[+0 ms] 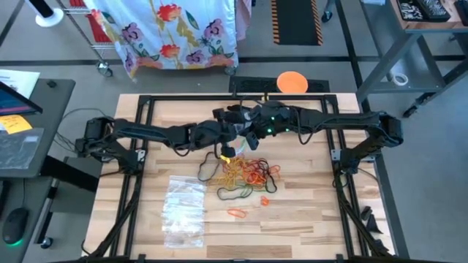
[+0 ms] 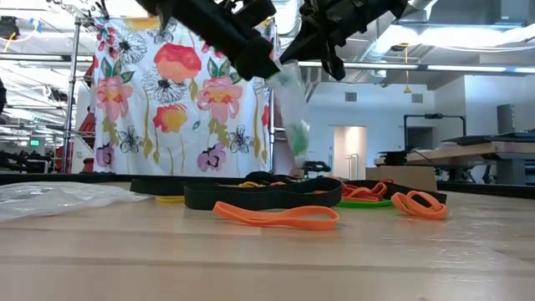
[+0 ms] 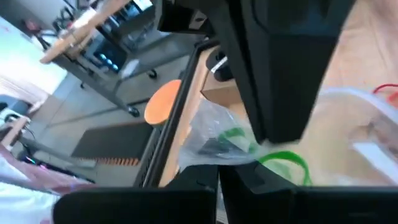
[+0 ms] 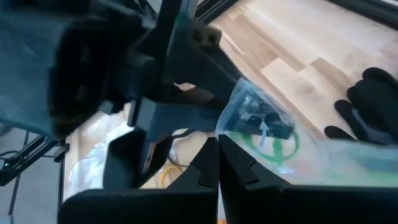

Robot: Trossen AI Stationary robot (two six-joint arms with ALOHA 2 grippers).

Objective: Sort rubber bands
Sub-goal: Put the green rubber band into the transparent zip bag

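Orange rubber band (image 2: 277, 216) lies nearest the low camera, flat on the counter (image 2: 267, 267), with the main heap of rubber bands (image 1: 245, 174) behind it and below both grippers. Left gripper (image 1: 235, 136) and right gripper (image 1: 252, 131) meet above the counter's far middle, each closed on an opposite edge of one clear plastic bag (image 2: 290, 104). Judgement: the bag is pinched from both sides so its mouth can be held or worked while sorted bands go in. A green band (image 4: 275, 144) already sits inside it.

Spare clear bags (image 1: 183, 208) lie on the counter to the left gripper's near side, apart from the heap. A black glove (image 4: 372, 102) rests just beyond the right gripper.

View differences: the high view gives the layout of heap and spare bags but hides the held bag under the arms. The low view shows that bag hanging clear of the counter. The wrist views best show the green band within, and the right wrist view alone shows the glove plainly
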